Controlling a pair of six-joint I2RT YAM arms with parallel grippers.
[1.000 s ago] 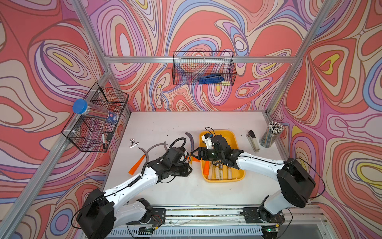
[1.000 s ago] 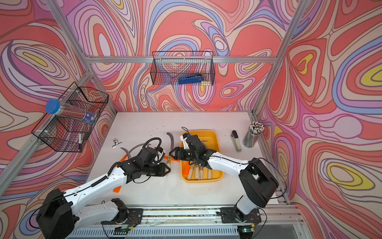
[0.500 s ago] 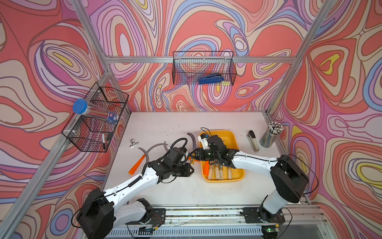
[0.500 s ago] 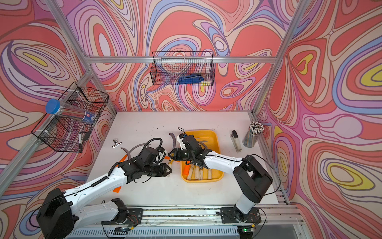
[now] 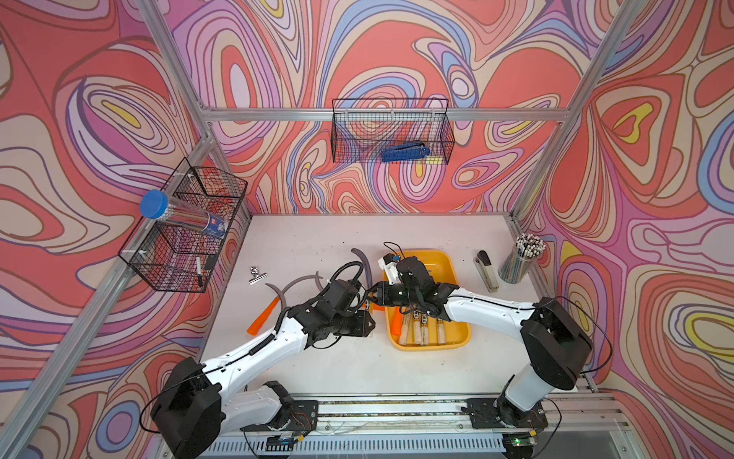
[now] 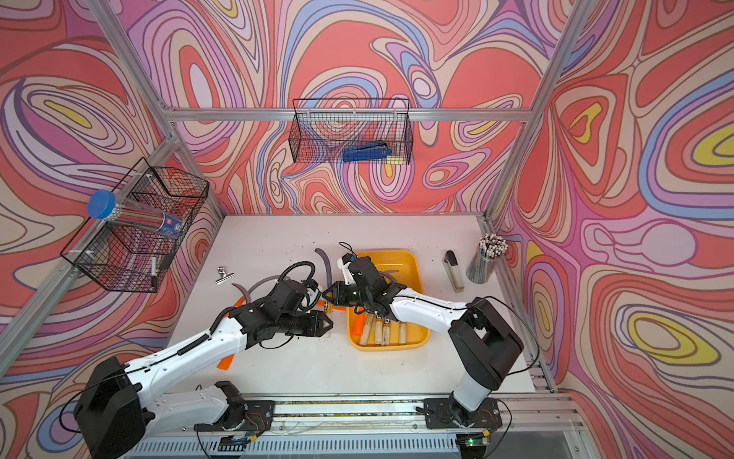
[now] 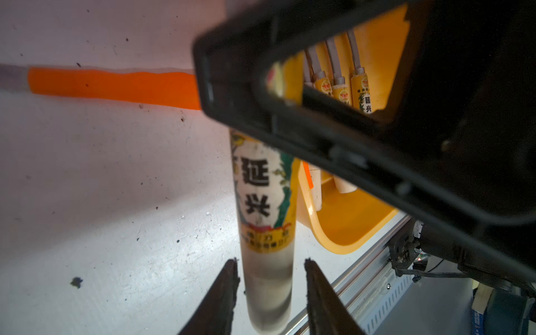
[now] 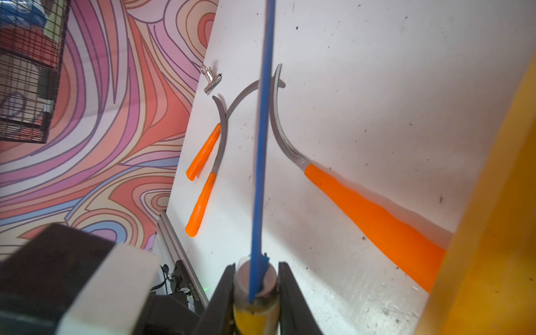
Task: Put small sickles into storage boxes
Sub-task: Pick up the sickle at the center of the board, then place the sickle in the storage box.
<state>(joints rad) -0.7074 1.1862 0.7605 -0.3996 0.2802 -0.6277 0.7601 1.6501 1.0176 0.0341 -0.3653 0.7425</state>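
Note:
A small sickle with a pale wooden handle (image 7: pixel 265 203) and a yellow-black label hangs just left of the yellow storage box (image 5: pixel 456 278). My right gripper (image 8: pixel 256 265) is shut on its handle at the blade end, and the blade (image 8: pixel 262 130) shows edge-on. My left gripper (image 7: pixel 269 262) is open around the handle's butt, with a gap on each side. The two grippers meet tip to tip in both top views (image 5: pixel 373 310) (image 6: pixel 326 308). Several wooden-handled sickles (image 5: pixel 421 330) lie in the box. An orange-handled sickle (image 8: pixel 377 220) lies against the box's left wall.
Two more orange-handled sickles (image 8: pixel 203 153) (image 8: pixel 201 206) lie crossed at the table's left, near a binder clip (image 5: pixel 256 274). A stapler (image 5: pixel 486 270) and a pen cup (image 5: pixel 520 258) stand right of the box. Wire baskets (image 5: pixel 186 226) (image 5: pixel 391 131) hang on the walls.
My right gripper shut on the wooden handle. My left gripper's jaws then opened off the handle's butt.

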